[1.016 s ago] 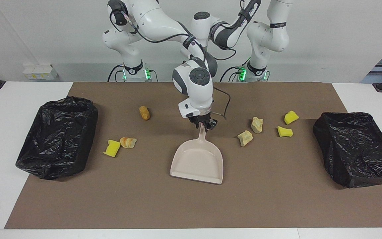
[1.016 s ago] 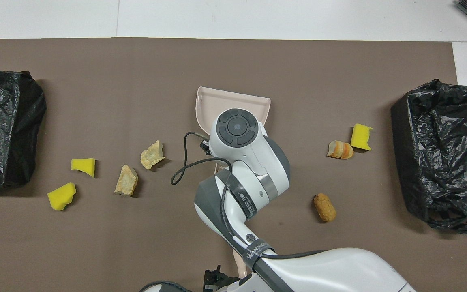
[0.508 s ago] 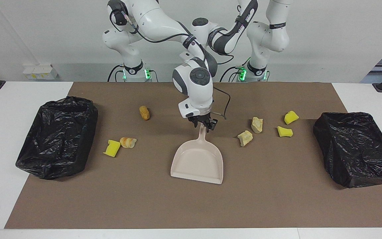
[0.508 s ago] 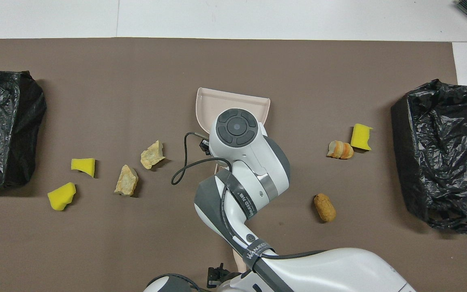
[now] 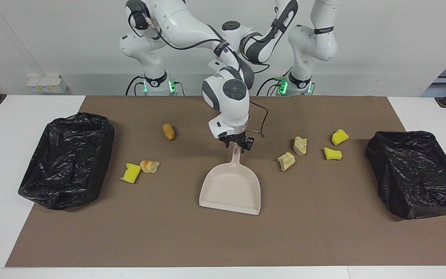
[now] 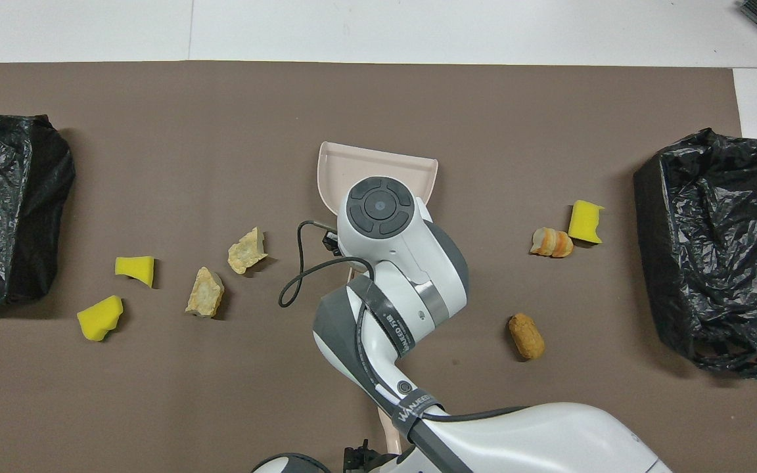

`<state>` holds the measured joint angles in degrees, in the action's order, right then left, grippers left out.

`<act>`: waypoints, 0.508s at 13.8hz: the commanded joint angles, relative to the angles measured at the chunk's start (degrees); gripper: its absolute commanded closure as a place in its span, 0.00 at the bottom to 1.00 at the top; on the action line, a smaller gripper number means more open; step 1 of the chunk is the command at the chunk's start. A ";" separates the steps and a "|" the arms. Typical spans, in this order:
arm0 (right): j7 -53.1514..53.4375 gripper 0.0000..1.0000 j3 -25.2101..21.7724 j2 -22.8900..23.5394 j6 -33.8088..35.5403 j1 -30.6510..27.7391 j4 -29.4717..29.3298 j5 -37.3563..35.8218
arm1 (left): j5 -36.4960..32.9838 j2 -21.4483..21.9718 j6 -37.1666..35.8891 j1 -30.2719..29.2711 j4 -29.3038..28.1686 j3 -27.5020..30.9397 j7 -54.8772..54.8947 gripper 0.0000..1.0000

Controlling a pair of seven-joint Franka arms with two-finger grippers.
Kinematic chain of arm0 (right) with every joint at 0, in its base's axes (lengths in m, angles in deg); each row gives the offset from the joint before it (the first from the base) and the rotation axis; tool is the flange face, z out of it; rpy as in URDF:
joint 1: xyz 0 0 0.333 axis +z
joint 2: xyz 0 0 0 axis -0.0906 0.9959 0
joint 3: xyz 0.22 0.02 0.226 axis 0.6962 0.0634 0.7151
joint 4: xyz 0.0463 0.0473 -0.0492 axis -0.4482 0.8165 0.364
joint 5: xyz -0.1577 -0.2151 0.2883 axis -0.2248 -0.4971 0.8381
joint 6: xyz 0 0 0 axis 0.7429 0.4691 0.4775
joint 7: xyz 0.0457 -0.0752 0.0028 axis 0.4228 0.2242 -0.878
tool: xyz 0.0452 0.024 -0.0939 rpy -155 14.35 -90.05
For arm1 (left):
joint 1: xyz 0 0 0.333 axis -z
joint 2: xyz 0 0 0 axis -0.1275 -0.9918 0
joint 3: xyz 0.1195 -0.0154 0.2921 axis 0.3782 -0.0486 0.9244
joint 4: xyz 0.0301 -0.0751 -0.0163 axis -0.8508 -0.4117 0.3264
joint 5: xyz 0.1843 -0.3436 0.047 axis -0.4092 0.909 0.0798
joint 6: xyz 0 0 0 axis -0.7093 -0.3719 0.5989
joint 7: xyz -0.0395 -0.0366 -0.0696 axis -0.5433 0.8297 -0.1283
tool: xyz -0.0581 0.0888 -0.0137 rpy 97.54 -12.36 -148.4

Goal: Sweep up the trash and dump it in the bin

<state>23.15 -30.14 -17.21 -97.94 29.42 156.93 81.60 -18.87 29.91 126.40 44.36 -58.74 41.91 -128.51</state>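
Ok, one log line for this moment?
right gripper at dustpan handle | left gripper moving down at robots' table edge, open | dustpan flat on mat | trash unswept

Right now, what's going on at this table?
The right gripper is at the handle tip of the beige dustpan, which rests empty on the mat. All seven trash scraps lie loose on the mat, none in either black-lined bin. The left gripper moves down, open, holding nothing.

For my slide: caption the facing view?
Right gripper at the dustpan handle, trash scattered between two bins.
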 commanded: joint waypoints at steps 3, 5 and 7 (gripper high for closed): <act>-1.10 0.47 -0.01 0.98 0.94 -0.25 -1.65 -0.24 | -1.14 -1.25 2.10 2.19 -0.74 0.45 -2.28 0.02; -1.10 0.82 -0.01 0.98 0.68 -0.08 -1.39 -0.06 | -1.14 -1.16 2.01 2.28 -0.74 0.36 -2.37 0.11; -1.19 1.00 0.08 0.98 0.59 -0.08 -1.21 -0.06 | -1.14 -1.25 1.92 2.28 -0.65 0.36 -3.07 0.28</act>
<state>23.02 -30.16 -17.17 -97.92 29.50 156.84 81.61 -18.87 28.55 127.17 45.64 -58.74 41.81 -129.53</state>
